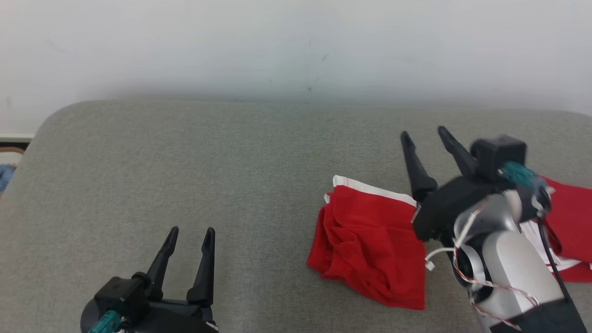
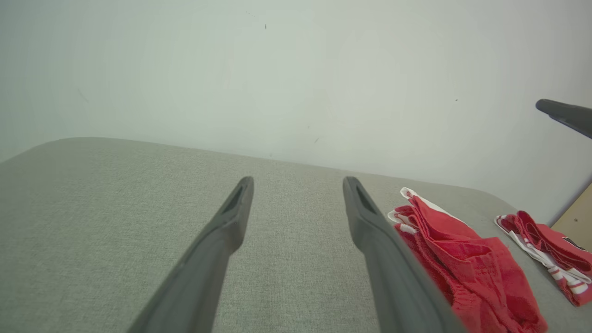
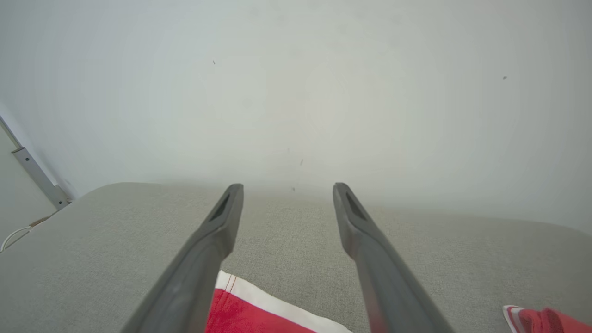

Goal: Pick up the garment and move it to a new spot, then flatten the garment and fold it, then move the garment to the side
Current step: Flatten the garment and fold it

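Head view: a wide bench point(image 1: 185, 162) covered in grey woven cloth runs across the frame under a pale wall, and most of its top is bare.

The garment point(image 1: 370, 236), red with a white band along its far edge, lies on the right half of the bench in a loose, rumpled heap. It is doubled over on itself with deep creases and a thick rolled edge at the near side. Nothing holds it. It looks like soft, light knit that will slump and drag rather than keep a shape.

Judging from how it lies, it is neither flattened nor folded, and the move to the side is not yet done. Whether this spot is already the new one cannot be told. The spreading, the fold and the final shift all appear to be ahead.

A second red piece point(image 1: 571, 217) with white trim lies at the far right edge, partly hidden behind the right arm and apart from the first heap. I take the heap nearer the middle to be the one being worked.

The right end effector point(image 1: 424, 132) hangs over the heap's far right corner, fingers spread wide and pointing toward the wall, with nothing between them. The left end effector point(image 1: 192, 230) sits at the lower left, well apart from the garment, also spread wide and holding nothing.
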Motion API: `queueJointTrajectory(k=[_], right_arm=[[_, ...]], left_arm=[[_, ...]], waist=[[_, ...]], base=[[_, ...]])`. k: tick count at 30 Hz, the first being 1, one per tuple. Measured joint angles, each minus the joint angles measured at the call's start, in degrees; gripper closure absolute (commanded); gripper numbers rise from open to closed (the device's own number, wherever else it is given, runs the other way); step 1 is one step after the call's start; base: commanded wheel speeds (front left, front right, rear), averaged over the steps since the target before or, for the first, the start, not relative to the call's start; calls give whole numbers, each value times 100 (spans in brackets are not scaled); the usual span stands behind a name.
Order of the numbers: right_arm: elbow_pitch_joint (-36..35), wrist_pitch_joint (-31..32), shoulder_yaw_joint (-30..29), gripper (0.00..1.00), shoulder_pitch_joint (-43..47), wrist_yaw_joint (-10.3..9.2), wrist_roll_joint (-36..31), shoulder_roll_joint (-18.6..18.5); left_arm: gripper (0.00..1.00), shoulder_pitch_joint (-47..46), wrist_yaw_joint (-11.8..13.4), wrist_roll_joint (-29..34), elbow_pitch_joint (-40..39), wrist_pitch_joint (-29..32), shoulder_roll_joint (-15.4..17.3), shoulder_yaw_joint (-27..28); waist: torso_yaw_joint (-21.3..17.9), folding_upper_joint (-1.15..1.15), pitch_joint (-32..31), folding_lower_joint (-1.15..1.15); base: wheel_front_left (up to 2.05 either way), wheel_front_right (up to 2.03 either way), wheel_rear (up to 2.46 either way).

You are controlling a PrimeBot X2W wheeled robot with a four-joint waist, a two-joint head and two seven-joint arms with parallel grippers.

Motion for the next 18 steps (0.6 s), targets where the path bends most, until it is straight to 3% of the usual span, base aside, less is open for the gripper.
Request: queueJointTrajectory(k=[9, 18], right_arm=[[-455, -1337, -1016, 0, 1493, -1, -267, 123], [-523, -2083, -1018, 0, 1906, -1, -304, 200]], left_arm=[[0, 132, 7, 219, -198, -13, 108, 54], [0, 336, 51, 236, -383, -65, 176, 399]], waist=[[-437, 0, -146, 0], [-901, 0, -210, 0]], base=[[0, 0, 0], [0, 0, 0]])
